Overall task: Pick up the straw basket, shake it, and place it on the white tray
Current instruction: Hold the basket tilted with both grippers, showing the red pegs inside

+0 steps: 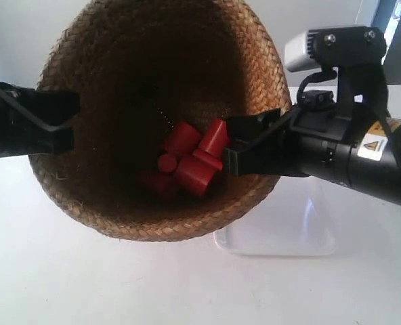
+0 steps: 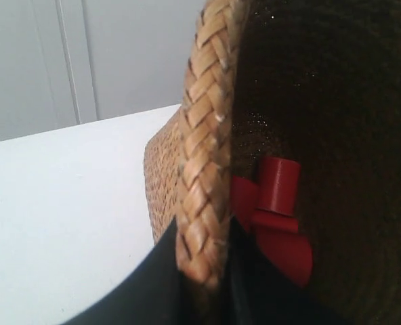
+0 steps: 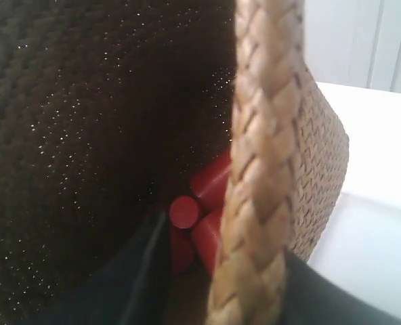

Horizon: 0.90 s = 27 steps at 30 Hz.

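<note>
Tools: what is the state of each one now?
Left tool: closed on the straw basket rim.
Right tool: closed on the straw basket rim too.

We see a plain white table (image 1: 85, 284), matte and evenly lit, and on it the white tray (image 1: 282, 233), glossy and low-rimmed, lying flat toward the table's side at the exterior view's right, one rounded near corner showing, its far part hidden from us

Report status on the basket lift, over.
Jaws of left gripper and right gripper shut on straw basket rim. Basket tipped, red cylinders heaped inside. Visible part of white tray bare.
</note>
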Motion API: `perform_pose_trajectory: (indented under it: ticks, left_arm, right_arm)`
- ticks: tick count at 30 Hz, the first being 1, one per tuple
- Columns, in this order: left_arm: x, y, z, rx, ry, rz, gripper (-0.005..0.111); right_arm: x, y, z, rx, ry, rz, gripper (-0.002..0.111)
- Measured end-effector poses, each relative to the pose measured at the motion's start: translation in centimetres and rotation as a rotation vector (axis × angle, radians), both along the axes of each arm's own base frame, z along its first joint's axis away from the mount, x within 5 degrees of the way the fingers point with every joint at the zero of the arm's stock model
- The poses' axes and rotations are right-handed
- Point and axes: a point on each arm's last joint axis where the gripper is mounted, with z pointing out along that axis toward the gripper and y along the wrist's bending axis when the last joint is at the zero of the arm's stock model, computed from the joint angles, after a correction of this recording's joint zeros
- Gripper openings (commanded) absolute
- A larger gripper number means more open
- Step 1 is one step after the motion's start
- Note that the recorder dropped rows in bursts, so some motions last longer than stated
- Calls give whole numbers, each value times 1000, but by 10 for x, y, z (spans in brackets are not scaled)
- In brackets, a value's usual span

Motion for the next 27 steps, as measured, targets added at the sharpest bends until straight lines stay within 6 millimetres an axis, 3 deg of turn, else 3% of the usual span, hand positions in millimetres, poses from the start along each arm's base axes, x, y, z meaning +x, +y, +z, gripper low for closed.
perform_pose_trajectory:
  ticks: [15, 17, 20, 23, 25, 27]
  left_arm:
    - [2, -1, -4, 4, 26, -2, 0]
    - [-7, -1, 1, -6, 25, -25, 0]
    - [-38, 3, 20, -30, -37, -99, 0]
    - [-58, 6, 35, -66, -160, -149, 0]
    - [-51, 3, 28, -47, -229, -129, 0]
    - [-31, -5, 11, -39, -178, -82, 0]
  right_arm:
    - [4, 4, -8, -53, 1, 19, 0]
    - [-7, 5, 1, -22, 12, 43, 0]
    - [-35, 3, 25, 119, 24, 78, 0]
    - [-51, -1, 44, 175, -95, 117, 0]
    - [-42, -1, 40, 172, -172, 90, 0]
    - [-16, 3, 13, 158, -94, 3, 0]
